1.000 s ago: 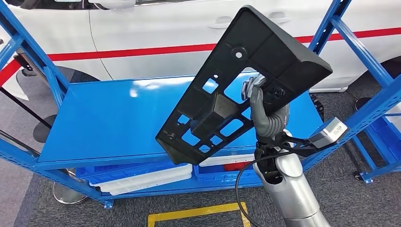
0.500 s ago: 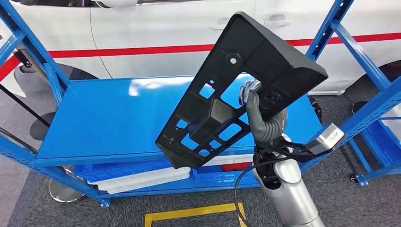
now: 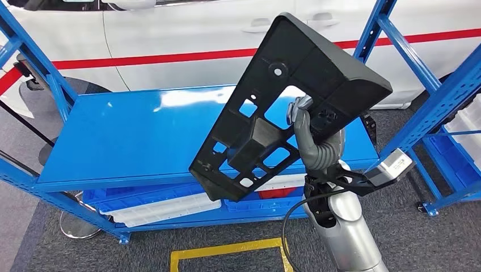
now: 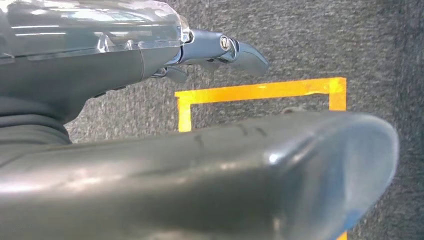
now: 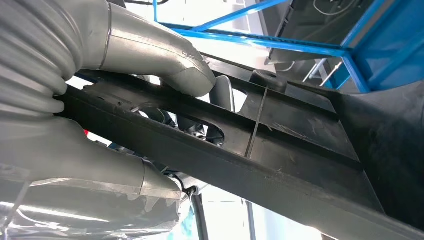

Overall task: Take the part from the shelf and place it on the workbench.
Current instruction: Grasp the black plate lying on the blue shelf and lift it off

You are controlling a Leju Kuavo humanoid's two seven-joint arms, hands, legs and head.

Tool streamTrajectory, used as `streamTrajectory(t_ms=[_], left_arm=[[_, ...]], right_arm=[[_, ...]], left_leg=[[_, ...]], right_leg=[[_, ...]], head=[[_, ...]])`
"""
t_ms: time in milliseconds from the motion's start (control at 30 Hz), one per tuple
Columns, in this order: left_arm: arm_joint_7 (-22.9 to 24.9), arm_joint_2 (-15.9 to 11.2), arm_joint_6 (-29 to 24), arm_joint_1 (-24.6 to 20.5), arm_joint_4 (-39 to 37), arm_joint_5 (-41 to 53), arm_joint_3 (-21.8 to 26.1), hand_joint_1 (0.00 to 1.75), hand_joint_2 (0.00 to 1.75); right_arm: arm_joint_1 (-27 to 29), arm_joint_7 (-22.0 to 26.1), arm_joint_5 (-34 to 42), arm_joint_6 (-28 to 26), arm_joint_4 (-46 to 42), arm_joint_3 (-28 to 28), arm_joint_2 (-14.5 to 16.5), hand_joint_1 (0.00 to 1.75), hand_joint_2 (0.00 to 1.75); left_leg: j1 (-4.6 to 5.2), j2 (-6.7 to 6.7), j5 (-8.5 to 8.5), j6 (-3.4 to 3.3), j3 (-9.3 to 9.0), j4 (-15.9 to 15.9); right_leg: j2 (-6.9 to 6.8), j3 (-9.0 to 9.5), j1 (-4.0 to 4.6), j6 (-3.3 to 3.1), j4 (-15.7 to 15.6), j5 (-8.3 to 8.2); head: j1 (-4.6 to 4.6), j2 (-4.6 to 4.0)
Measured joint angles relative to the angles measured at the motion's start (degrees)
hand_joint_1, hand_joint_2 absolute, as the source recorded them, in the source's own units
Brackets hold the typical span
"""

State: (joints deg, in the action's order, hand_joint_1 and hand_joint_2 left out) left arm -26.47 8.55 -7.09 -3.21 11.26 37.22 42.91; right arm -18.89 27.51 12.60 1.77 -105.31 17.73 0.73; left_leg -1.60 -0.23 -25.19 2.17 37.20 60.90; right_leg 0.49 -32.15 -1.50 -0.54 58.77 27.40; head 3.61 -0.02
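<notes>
Black plastic, the part (image 3: pixel 283 102) is held up tilted in the air over the right end of the blue shelf (image 3: pixel 136 136), clear of its surface. The right hand (image 3: pixel 309 133) grips it through a cutout, thumb and fingers pinching a bar of the frame. The left hand (image 4: pixel 220 50) hangs over grey carpet and yellow floor tape (image 4: pixel 260 92), its fingers apart and holding nothing.

Bright, even light is falling from above. Glare is shining on the far part of the blue shelf (image 3: pixel 142 136) and on the white car (image 3: pixel 187 34). The close wrist pictures are looking fairly sharp.
</notes>
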Motion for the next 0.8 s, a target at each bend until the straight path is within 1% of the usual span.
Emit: streamTrajectory(t_ms=[33, 67, 100, 133, 167, 200, 233, 267, 300, 333, 367, 400, 433, 467, 500, 533, 567, 600, 633, 667, 700, 733, 767, 800], left_arm=[[0.02, -0.01, 0.02, -0.02, 0.00, 0.02, 0.00, 0.00, 0.00], [0.03, -0.01, 0.03, -0.04, 0.00, 0.06, 0.00, 0.00, 0.00], [0.04, 0.00, 0.04, -0.05, 0.00, 0.10, -0.01, 0.00, 0.00], [0.06, 0.00, 0.04, -0.04, 0.00, 0.15, -0.01, 0.00, 0.00], [0.07, 0.00, 0.05, -0.03, 0.00, 0.22, -0.02, 0.00, 0.00], [0.08, 0.00, 0.05, -0.04, 0.00, 0.31, -0.03, 0.00, 0.00], [0.09, -0.01, 0.06, -0.08, 0.00, 0.40, -0.05, 0.00, 0.00], [0.10, -0.14, 0.07, -0.13, 0.01, 0.48, -0.07, 0.00, 0.00], [0.10, -0.24, 0.09, -0.11, 0.01, 0.58, -0.08, 0.00, 0.00], [0.10, -0.34, 0.11, -0.05, 0.01, 0.65, -0.10, 0.00, 0.00], [0.10, -0.44, 0.14, 0.05, 0.01, 0.69, -0.10, 0.00, 0.00], [0.09, -0.41, 0.15, 0.14, 0.00, 0.73, -0.10, 0.00, 0.00], [0.09, -0.42, 0.16, 0.18, 0.00, 0.73, -0.10, 0.00, 0.00], [0.08, -0.40, 0.16, 0.14, 0.00, 0.73, -0.10, 0.00, 0.00], [0.08, -0.40, 0.16, 0.09, 0.00, 0.73, -0.10, 0.00, 0.00], [0.07, -0.38, 0.16, 0.03, 0.00, 0.72, -0.10, 0.00, 0.00], [0.07, -0.38, 0.17, -0.02, 0.00, 0.70, -0.09, 0.00, 0.00], [0.07, -0.38, 0.17, -0.03, 0.00, 0.68, -0.09, 0.00, 0.00], [0.07, -0.37, 0.18, -0.01, 0.00, 0.65, -0.09, 0.00, 0.00], [0.08, -0.35, 0.19, 0.01, 0.00, 0.63, -0.09, 0.00, 0.00], [0.10, -0.32, 0.19, 0.01, 0.00, 0.61, -0.09, 0.00, 0.00], [0.13, -0.28, 0.19, 0.00, 0.00, 0.60, -0.09, 0.00, 0.00], [0.17, -0.27, 0.18, -0.05, 0.01, 0.58, -0.09, 0.00, 0.00], [0.21, -0.30, 0.17, -0.09, 0.01, 0.54, -0.09, 0.00, 0.00]], right_arm=[[-0.03, -0.04, -0.15, 0.00, -0.02, 0.00, 0.16, 1.75, 1.75], [-0.02, -0.07, -0.24, 0.00, -0.02, 0.00, 0.28, 1.75, 1.75], [0.01, -0.08, -0.28, 0.00, -0.01, -0.01, 0.33, 1.75, 1.75], [0.05, -0.11, -0.29, 0.00, -0.01, -0.03, 0.34, 1.75, 1.75], [0.09, -0.16, -0.26, 0.03, -0.01, -0.06, 0.34, 1.75, 1.75], [0.11, -0.26, -0.04, 0.16, -0.01, -0.11, 0.34, 1.75, 1.75], [0.11, -0.38, 0.36, 0.41, -0.02, -0.19, 0.35, 1.75, 1.75], [0.12, -0.50, 0.92, 0.75, -0.01, -0.28, 0.38, 1.75, 1.75], [0.13, -0.58, 1.59, 1.12, -0.01, -0.42, 0.42, 1.75, 1.75], [0.21, -0.59, 2.23, 1.45, 0.00, -0.58, 0.50, 1.75, 1.75], [0.34, -0.56, 2.74, 1.70, 0.01, -0.78, 0.61, 1.75, 1.75], [0.53, -0.51, 3.15, 1.88, 0.01, -1.01, 0.69, 1.75, 1.75], [0.80, -0.44, 3.44, 2.02, 0.01, -1.27, 0.78, 1.75, 1.75], [1.08, -0.33, 3.63, 2.12, 0.01, -1.57, 0.80, 1.75, 1.75], [1.37, -0.18, 3.78, 2.22, 0.02, -1.89, 0.80, 1.75, 1.75], [1.71, 0.00, 3.88, 2.29, 0.02, -2.24, 0.80, 1.75, 1.75], [2.12, 0.19, 3.94, 2.35, 0.02, -2.56, 0.80, 1.75, 1.75], [2.60, 0.34, 3.98, 2.39, 0.04, -2.88, 0.79, 1.75, 1.75], [3.15, 0.47, 3.99, 2.44, 0.07, -3.19, 0.79, 1.75, 1.75], [3.69, 0.58, 3.96, 2.50, 0.09, -3.48, 0.78, 1.75, 1.75], [4.12, 0.71, 3.90, 2.56, 0.12, -3.79, 0.77, 1.75, 1.75], [4.45, 0.86, 3.83, 2.62, 0.14, -4.08, 0.75, 1.75, 1.75], [4.65, 1.02, 3.76, 2.63, 0.14, -4.37, 0.73, 1.75, 1.75], [4.78, 1.15, 3.68, 2.65, 0.13, -4.62, 0.70, 1.75, 1.75]], left_leg=[[-0.05, 0.03, -2.43, 0.07, 1.00, 2.99], [-0.03, 0.05, -5.20, 0.10, 2.22, 6.84], [0.01, 0.05, -7.48, 0.10, 3.31, 10.73], [0.06, 0.05, -8.75, 0.03, 3.74, 13.36], [0.17, 0.05, -8.89, -0.18, 3.13, 13.95], [0.33, 0.04, -8.06, -0.54, 1.42, 12.26], [0.57, -0.21, -6.68, -1.13, -1.21, 8.62], [0.87, -1.04, -5.63, -2.01, -4.08, 4.19], [1.17, -1.78, -4.69, -2.60, -6.35, 0.57], [1.45, -2.50, -4.09, -2.99, -7.76, -1.84], [1.72, -2.94, -3.80, -3.16, -8.29, -2.93], [1.93, -2.68, -3.23, -3.05, -8.27, -3.17], [1.84, -2.29, -2.67, -3.15, -8.19, -3.68], [1.71, -1.78, -2.09, -3.40, -8.08, -4.25], [1.48, -1.14, -1.43, -3.63, -7.81, -4.81], [1.25, -0.49, -0.76, -3.80, -7.38, -5.18], [1.27, 0.12, -0.27, -3.90, -6.79, -5.24], [1.24, 0.75, 0.19, -3.89, -6.11, -5.19], [1.18, 1.39, 0.61, -3.77, -5.40, -5.06], [1.08, 2.08, 1.00, -3.61, -4.63, -4.83], [0.90, 2.78, 1.33, -3.37, -3.80, -4.45], [0.70, 3.42, 1.58, -3.11, -2.95, -3.93], [0.58, 3.99, 1.75, -2.78, -2.15, -3.28], [0.53, 4.44, 1.88, -2.40, -1.48, -2.63]], right_leg=[[-0.14, -0.34, 0.11, -0.44, -0.03, -0.44], [-0.22, -0.76, 0.32, -0.74, -0.01, -0.80], [-0.26, -1.24, 0.58, -0.95, 0.03, -1.14], [-0.30, -1.74, 0.87, -1.08, 0.07, -1.47], [-0.31, -2.21, 1.17, -1.20, 0.12, -1.79], [-0.27, -2.62, 1.46, -1.26, 0.16, -2.09], [-0.06, -2.94, 1.71, -1.26, 0.19, -2.37], [0.12, -3.21, 1.80, -1.20, 0.21, -2.65], [0.34, -3.42, 1.83, -0.99, 0.20, -2.96], [0.55, -3.60, 1.67, -0.69, 0.17, -3.31], [0.72, -3.80, 1.41, -0.34, 0.11, -3.71], [1.02, -3.96, 1.27, 0.05, -0.03, -4.18], [1.24, -4.13, 1.18, 0.36, -0.06, -4.41], [1.28, -4.41, 1.22, 0.64, 0.12, -4.06], [1.11, -4.92, 1.27, 0.92, 1.16, -2.71], [0.78, -5.74, 1.21, 1.21, 3.31, -0.45], [0.47, -6.79, 1.03, 1.57, 6.44, 2.24], [0.28, -7.86, 0.77, 1.95, 10.12, 4.56], [0.16, -8.52, 0.48, 2.36, 13.19, 5.65], [0.03, -8.44, 0.18, 2.77, 14.82, 5.35], [-0.21, -7.40, -0.12, 3.20, 14.50, 3.92], [-0.73, -5.36, -0.42, 3.64, 12.27, 2.10], [-1.80, -2.76, -0.64, 4.12, 8.65, 1.23], [-2.90, -0.29, -0.54, 4.15, 4.96, 1.12]], head=[[0.00, 0.00], [0.00, 0.00], [0.00, 0.00], [0.00, 0.00], [0.00, 0.00], [0.00, 0.00], [0.00, 0.00], [0.00, 0.00], [0.00, 0.00], [0.00, 0.00], [0.00, 0.00], [0.00, 0.00], [0.00, 0.00], [-0.01, 0.00], [-0.01, 0.00], [-0.01, 0.00], [-0.02, 0.00], [-0.01, 0.00], [-0.01, 0.00], [-0.01, 0.00], [-0.01, 0.00], [-0.01, 0.00], [-0.01, 0.00], [-0.02, 0.00]])
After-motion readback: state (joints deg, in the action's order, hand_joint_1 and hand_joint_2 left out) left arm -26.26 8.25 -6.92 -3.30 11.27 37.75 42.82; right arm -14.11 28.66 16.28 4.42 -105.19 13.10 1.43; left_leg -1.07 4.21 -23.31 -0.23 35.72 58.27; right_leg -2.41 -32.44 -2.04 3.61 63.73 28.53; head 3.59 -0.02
